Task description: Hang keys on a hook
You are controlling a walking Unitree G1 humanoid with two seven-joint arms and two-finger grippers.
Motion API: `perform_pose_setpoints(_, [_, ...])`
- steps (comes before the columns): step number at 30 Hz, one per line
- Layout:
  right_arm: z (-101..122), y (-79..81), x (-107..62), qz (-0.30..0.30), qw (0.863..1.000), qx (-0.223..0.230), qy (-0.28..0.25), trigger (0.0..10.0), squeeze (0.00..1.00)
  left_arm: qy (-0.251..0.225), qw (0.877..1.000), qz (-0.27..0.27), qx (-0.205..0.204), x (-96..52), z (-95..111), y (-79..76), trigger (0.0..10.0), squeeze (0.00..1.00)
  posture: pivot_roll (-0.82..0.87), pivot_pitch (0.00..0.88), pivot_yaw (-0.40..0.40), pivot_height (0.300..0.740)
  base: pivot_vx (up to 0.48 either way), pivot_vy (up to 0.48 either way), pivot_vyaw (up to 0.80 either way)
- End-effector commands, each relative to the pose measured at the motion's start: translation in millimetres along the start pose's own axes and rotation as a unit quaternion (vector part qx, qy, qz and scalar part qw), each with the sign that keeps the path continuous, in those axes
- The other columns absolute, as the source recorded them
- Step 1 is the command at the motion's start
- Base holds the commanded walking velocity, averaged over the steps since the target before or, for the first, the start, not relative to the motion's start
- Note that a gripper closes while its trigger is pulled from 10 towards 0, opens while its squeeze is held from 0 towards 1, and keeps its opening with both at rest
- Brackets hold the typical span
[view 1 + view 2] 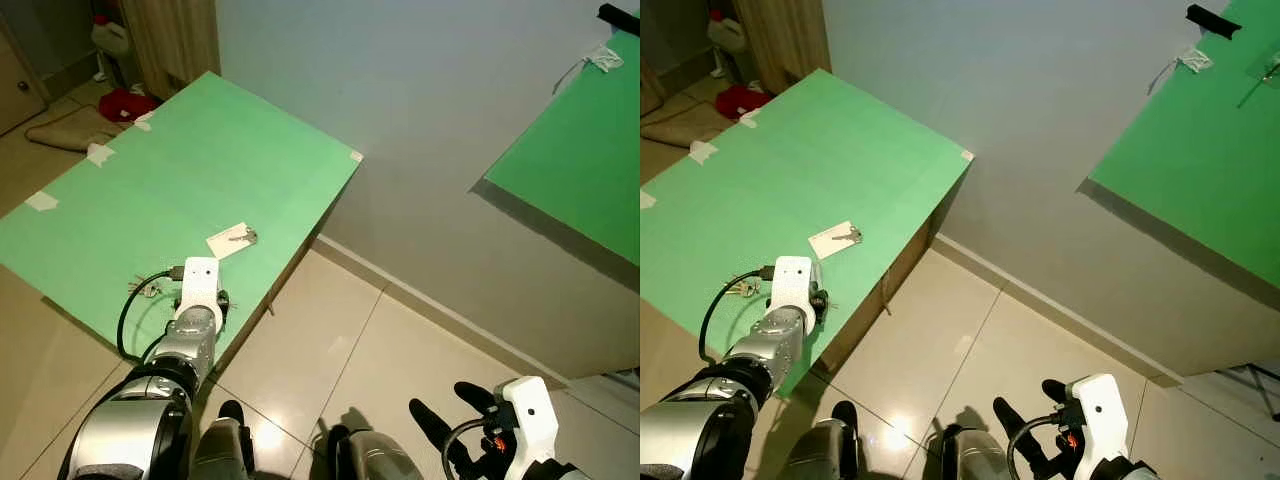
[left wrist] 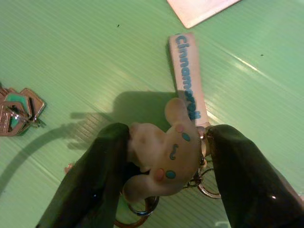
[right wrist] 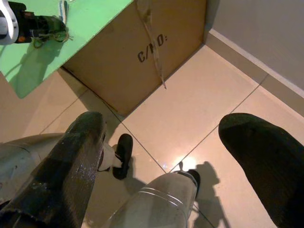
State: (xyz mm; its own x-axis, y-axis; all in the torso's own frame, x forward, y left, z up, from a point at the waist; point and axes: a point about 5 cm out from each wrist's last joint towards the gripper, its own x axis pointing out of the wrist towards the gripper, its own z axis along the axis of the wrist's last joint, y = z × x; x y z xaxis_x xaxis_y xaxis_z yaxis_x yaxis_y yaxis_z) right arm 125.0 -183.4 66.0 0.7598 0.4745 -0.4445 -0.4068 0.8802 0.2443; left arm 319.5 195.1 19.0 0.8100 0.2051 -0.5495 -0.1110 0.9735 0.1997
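Observation:
A cream plush keychain (image 2: 166,161) with a pink lettered strap and metal rings lies on the green table (image 1: 200,170) near its front edge. My left gripper (image 2: 168,135) is shut on the plush, one black finger (image 2: 90,185) pressed to each side. A second bunch of keys (image 2: 19,111) lies beside it, also seen from above as a small bunch of keys (image 1: 145,288). A white card with a key (image 1: 232,240) rests farther back. A black hook (image 1: 1212,20) sticks out of the green wall board (image 1: 1200,180) at upper right. My right gripper (image 3: 166,156) hangs open over the floor.
The table is a cardboard box (image 3: 142,52) topped with a green sheet. Beige floor tiles (image 1: 330,350) and a grey wall separate it from the board. A white tag (image 1: 1190,62) hangs near the hook. A red cloth (image 1: 125,102) and rug lie far left.

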Motion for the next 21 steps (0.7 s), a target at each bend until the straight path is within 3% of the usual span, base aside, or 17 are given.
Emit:
perform_pose_setpoints(1, [-1.6, -3.0, -4.5, -0.007, 1.000, -0.001, 0.010, 10.0, 0.00, 0.001, 1.000, -0.019, 0.013, -1.4, -4.2, -8.5, 0.0, 0.00, -0.35, 0.259, -0.169, 0.740, 0.000, 0.000, 0.00])
perform_pose_setpoints(3, [-1.7, -2.2, -4.1, -0.005, 1.000, 0.001, 0.011, 10.0, 0.00, -0.044, 0.999, -0.022, 0.015, -1.2, 14.5, -9.2, 0.0, 0.00, -0.34, 0.260, -0.167, 0.740, 0.000, 0.000, 0.00])
perform_pose_setpoints(11, [-0.2, -2.0, 1.6, 0.002, 1.000, 0.001, 0.008, 10.0, 0.00, -0.119, 0.993, -0.028, 0.008, -4.9, 46.3, -4.3, 0.0, 0.00, -0.32, 0.255, -0.164, 0.740, 0.000, 0.000, 0.00])
perform_pose_setpoints(15, [1.1, -3.1, 4.6, 0.005, 1.000, 0.000, 0.006, 10.0, 0.00, -0.157, 0.986, -0.040, 0.026, -9.3, 61.6, -2.3, 0.0, 0.00, -0.31, 0.252, -0.164, 0.740, 0.000, 0.000, 0.00])
perform_pose_setpoints(20, [-0.5, -2.2, 5.5, 0.008, 1.000, -0.001, 0.009, 10.0, 0.00, -0.147, 0.988, -0.034, 0.043, -9.4, 51.7, -4.4, 0.0, 0.00, -0.31, 0.254, -0.167, 0.740, 0.000, 0.000, 0.00])
perform_pose_setpoints(21, [-0.5, -2.2, 5.2, 0.009, 1.000, -0.001, 0.011, 10.0, 0.00, -0.140, 0.988, -0.041, 0.045, -9.7, 44.9, -7.9, 10.0, 1.00, -0.31, 0.257, -0.170, 0.740, 0.000, 0.000, 0.00])
